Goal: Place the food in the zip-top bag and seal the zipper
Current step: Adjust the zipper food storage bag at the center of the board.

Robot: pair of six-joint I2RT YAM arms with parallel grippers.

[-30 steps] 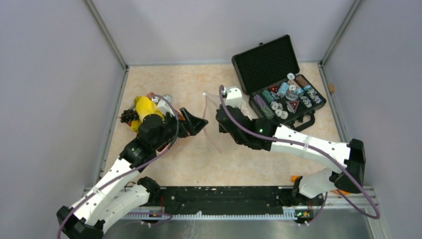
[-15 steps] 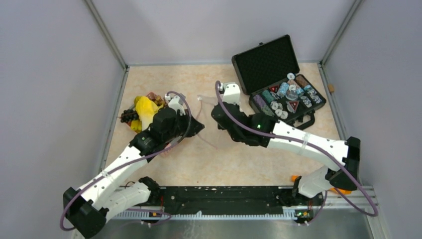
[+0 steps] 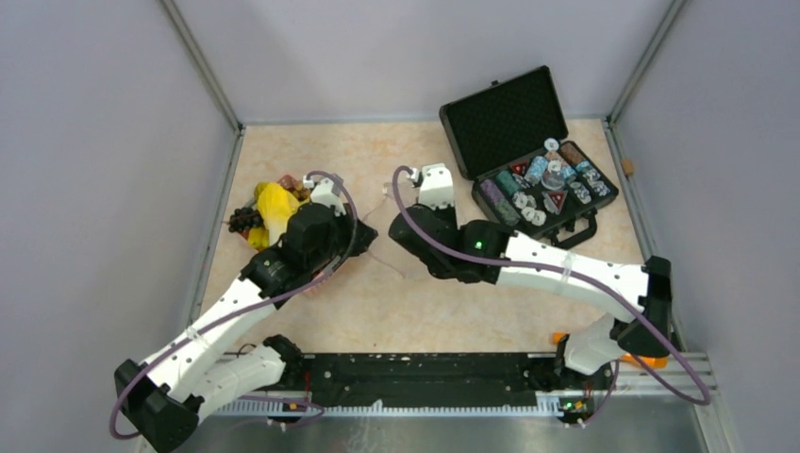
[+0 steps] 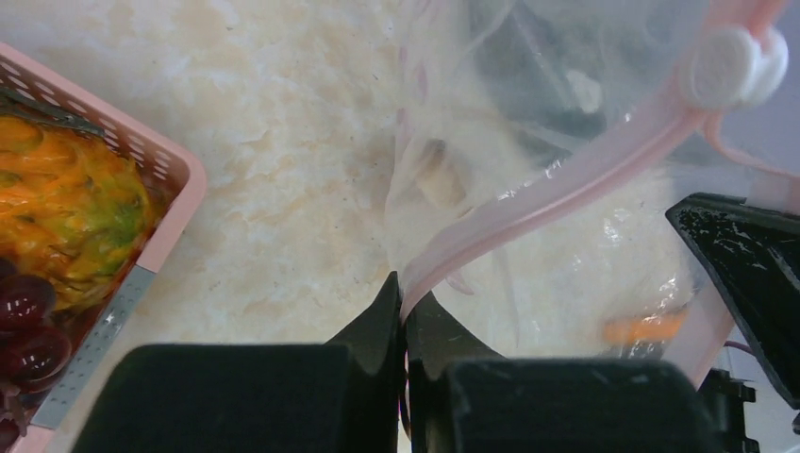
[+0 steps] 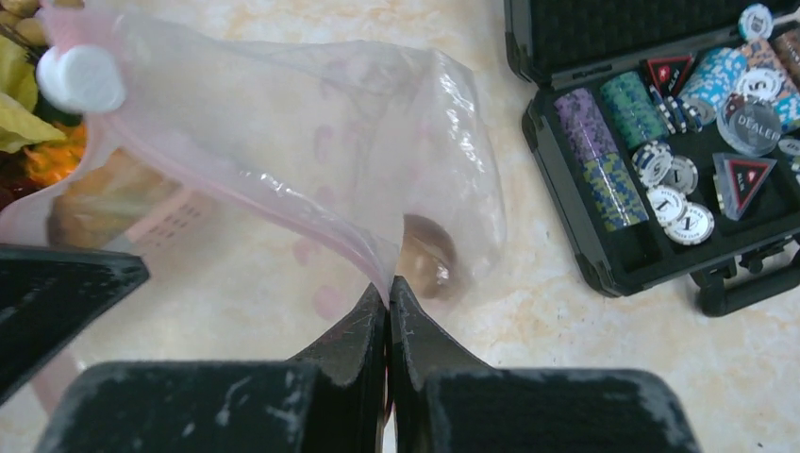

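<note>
The clear zip-top bag (image 5: 311,123) hangs stretched between my two grippers over the table. In the left wrist view my left gripper (image 4: 406,294) is shut on one side of the pink zipper (image 4: 557,184), whose white slider (image 4: 731,66) sits near the far end. My right gripper (image 5: 388,286) is shut on the bag's opposite edge. A brown kiwi-like ball (image 5: 425,260) lies inside the bag, and an orange piece (image 4: 641,328) shows through the plastic. More food, a yellow-orange piece (image 4: 66,208) and dark grapes (image 4: 24,321), sits in the pink basket (image 4: 141,151).
An open black case (image 3: 528,142) of poker chips (image 5: 651,179) stands at the back right, close to the bag. The pink basket (image 3: 269,209) of food is at the left by the wall. Grey walls enclose the table.
My left gripper closed on the zipper strip. The right arm shifted slightly left, still gripping the bag.
</note>
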